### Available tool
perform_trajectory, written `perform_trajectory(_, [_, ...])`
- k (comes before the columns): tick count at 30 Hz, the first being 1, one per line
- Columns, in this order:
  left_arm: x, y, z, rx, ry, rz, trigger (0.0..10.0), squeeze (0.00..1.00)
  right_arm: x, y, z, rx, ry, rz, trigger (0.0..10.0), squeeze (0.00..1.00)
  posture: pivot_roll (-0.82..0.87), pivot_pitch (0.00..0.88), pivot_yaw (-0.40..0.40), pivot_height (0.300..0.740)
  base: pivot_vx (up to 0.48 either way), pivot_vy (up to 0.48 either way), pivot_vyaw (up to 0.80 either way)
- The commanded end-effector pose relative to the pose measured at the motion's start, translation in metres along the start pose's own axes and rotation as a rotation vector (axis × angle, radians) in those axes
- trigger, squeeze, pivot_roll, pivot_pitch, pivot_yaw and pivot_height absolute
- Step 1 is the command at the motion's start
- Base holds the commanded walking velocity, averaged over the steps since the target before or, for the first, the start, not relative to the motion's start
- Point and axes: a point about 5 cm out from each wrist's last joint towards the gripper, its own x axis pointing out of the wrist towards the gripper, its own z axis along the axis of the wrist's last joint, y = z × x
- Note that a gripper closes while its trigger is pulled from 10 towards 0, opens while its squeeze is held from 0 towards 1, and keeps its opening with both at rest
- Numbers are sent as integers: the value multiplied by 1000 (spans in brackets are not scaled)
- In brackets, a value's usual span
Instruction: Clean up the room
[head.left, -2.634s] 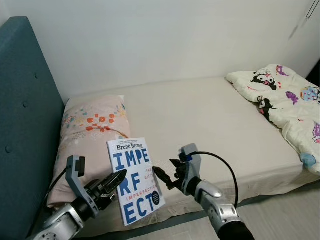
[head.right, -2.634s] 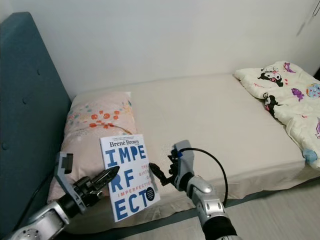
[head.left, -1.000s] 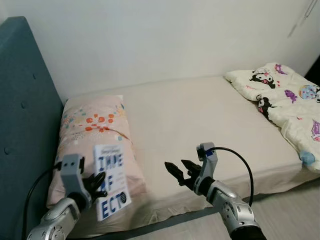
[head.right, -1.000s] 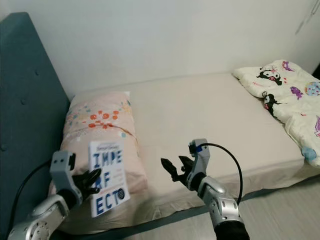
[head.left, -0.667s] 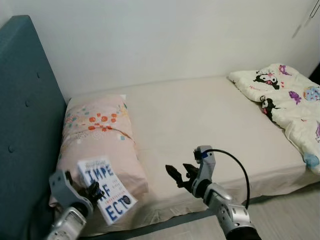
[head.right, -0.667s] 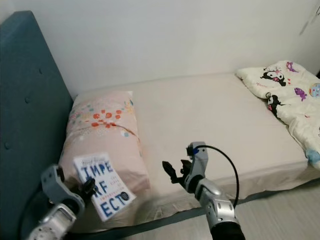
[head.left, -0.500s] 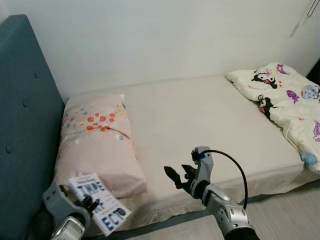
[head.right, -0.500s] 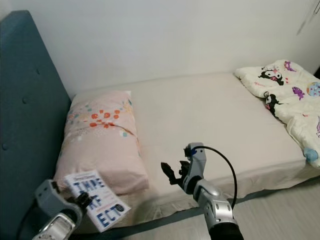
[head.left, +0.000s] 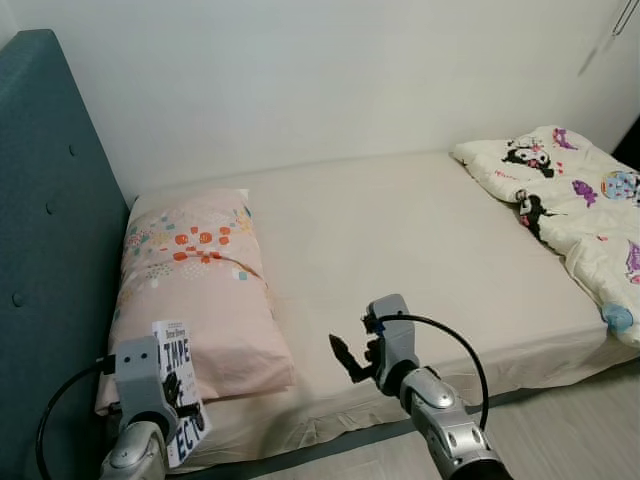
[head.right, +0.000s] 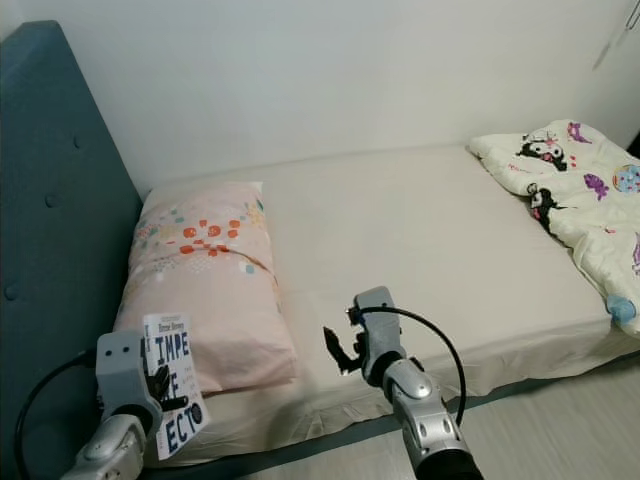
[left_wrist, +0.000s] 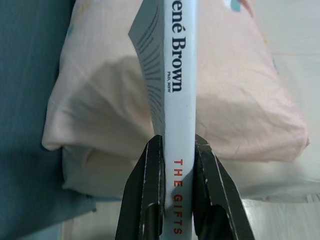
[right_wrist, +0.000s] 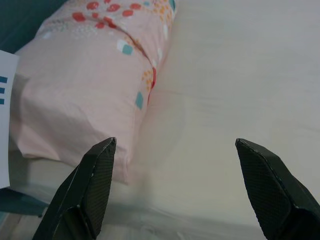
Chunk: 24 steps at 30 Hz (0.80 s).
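Note:
A white book (head.left: 181, 401) with big blue letters is held upright off the near left corner of the bed, in front of the pink pillow (head.left: 190, 270). My left gripper (left_wrist: 177, 145) is shut on the book's spine (left_wrist: 179, 95), one black finger (left_wrist: 150, 190) on each cover. In the eye views the left gripper (head.right: 160, 392) sits low at the bed's corner. My right gripper (right_wrist: 175, 145) is open and holds nothing; it hovers over the mattress's front edge (head.left: 470, 350), to the right of the pillow, with its fingers (head.left: 343, 356) pointing left.
A teal padded headboard (head.left: 40, 250) rises on the left. A crumpled cartoon-print quilt (head.left: 570, 200) lies at the bed's right end. A white wall backs the bed. Pale floor (head.left: 570, 430) shows at the lower right.
My left arm has dropped and drawn the book down and left, from above the mattress to the bed's corner, turning it. The right gripper stayed open, drifting slightly.

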Motion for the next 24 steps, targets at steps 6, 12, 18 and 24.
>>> perform_trajectory(6, [-3, 2, -6, 103, 0, -21, 10000, 0, -3, 0, -10, -4, 14, 9, 10000, 0, 16, 119, -30, 706, 0, 0, 0])
perform_trajectory(12, [-3, 5, -7, 129, 2, -10, 10000, 0, -2, 4, -9, -4, 9, 38, 10000, 0, 17, 116, -31, 686, 0, 0, 0])
perform_trajectory(18, [-3, 8, -3, 194, -29, -28, 10000, 0, -1, 6, -10, -3, 7, 48, 10000, 0, 20, 116, -31, 661, 0, 0, 0])
perform_trajectory(24, [-4, 7, -2, 209, -45, -73, 10000, 0, -1, 7, -11, -7, 11, 61, 10000, 0, 22, 118, -31, 641, 0, 0, 0])
